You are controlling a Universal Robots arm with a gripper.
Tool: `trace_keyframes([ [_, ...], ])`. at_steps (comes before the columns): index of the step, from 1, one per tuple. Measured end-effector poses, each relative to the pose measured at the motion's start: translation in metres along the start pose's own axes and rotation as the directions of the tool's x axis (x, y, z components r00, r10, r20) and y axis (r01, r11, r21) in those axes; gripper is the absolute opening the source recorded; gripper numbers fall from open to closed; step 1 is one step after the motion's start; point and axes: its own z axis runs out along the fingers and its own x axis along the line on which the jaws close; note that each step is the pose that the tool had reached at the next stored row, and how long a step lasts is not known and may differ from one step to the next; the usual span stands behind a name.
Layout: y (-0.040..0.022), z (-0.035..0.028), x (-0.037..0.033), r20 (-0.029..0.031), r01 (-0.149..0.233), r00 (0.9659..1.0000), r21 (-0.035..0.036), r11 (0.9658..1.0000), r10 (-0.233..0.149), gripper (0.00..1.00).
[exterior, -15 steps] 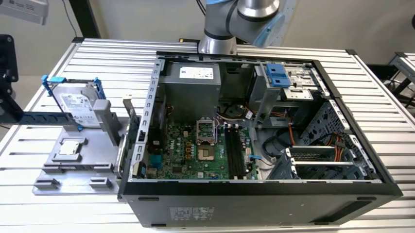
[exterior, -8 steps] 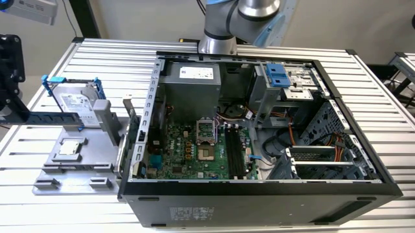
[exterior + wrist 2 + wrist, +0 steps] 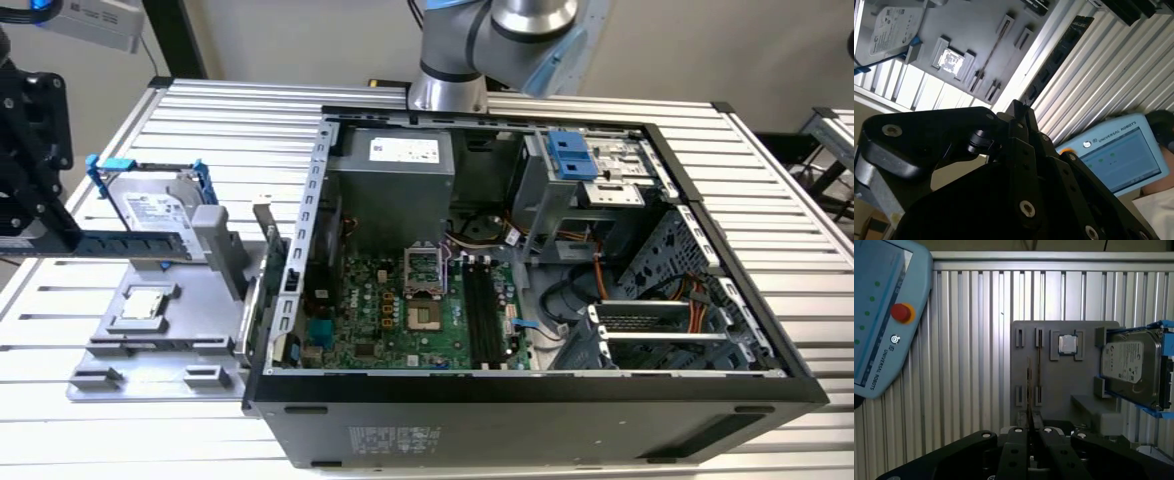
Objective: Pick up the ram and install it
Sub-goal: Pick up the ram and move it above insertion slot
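Exterior view: gripper (image 3: 64, 242) clamped on the ram (image 3: 140, 246), held level over grey tray (image 3: 180, 348), at the exterior view's left of open computer case (image 3: 534, 410). Second wrist view: ram (image 3: 1059, 55) juts from fingertips (image 3: 1018, 111). First wrist view: ram (image 3: 1029, 385) edge-on, hard drive (image 3: 1131, 365) near.

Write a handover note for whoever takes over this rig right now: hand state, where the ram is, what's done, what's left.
Hand: shut on the ram, gripping it near the middle.
Ram: held on edge above the grey tray, in front of the hard drive; it looks clear of its holders.
Done: the pick-up.
Left: the install. The memory slots in the open computer case look empty.
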Motion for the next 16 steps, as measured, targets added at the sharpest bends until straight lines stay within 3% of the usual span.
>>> trace_keyframes([
  [7, -0.0160, -0.0003, -0.0001, 0.0000, 0.000, 1.0000, -0.0010, 1.0000, 0.000, 0.00],
  [16, -0.0293, -0.0006, -0.0002, 0.0000, 0.000, 1.0000, -0.0014, 1.0000, 0.000, 0.00],
])
